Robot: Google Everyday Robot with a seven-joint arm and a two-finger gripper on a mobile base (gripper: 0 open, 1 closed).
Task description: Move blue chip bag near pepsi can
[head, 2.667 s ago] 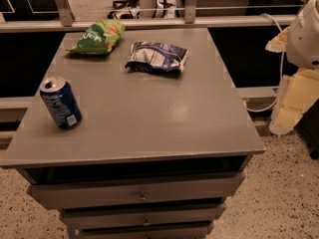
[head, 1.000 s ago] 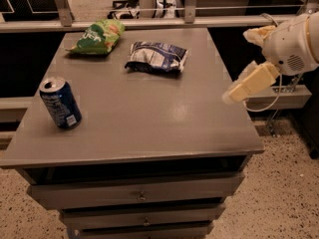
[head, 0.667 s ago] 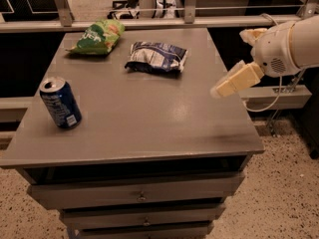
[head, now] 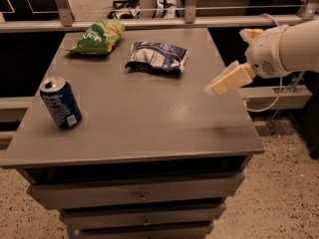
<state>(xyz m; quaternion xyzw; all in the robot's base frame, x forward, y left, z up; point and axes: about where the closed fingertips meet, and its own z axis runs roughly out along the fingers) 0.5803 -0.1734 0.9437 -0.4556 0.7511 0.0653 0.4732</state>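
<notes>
The blue chip bag (head: pixel 157 57), crinkled dark blue and white, lies flat at the back middle of the grey table (head: pixel 149 128). The pepsi can (head: pixel 61 103), blue with a silver top, stands upright near the table's front left edge. My gripper (head: pixel 228 59) hovers over the table's right edge, to the right of the bag and apart from it. It is open and empty; one cream finger (head: pixel 227 79) points down-left toward the table and the other (head: pixel 249 34) shows above the white wrist.
A green chip bag (head: pixel 98 37) lies at the back left corner. A rail and dark shelving run behind the table. Drawers sit under the tabletop (head: pixel 142 195). A cable hangs at the right by the speckled floor.
My arm has swung in from the right side and moved left over the table's right edge, toward the blue bag. The bags and the can have not moved.
</notes>
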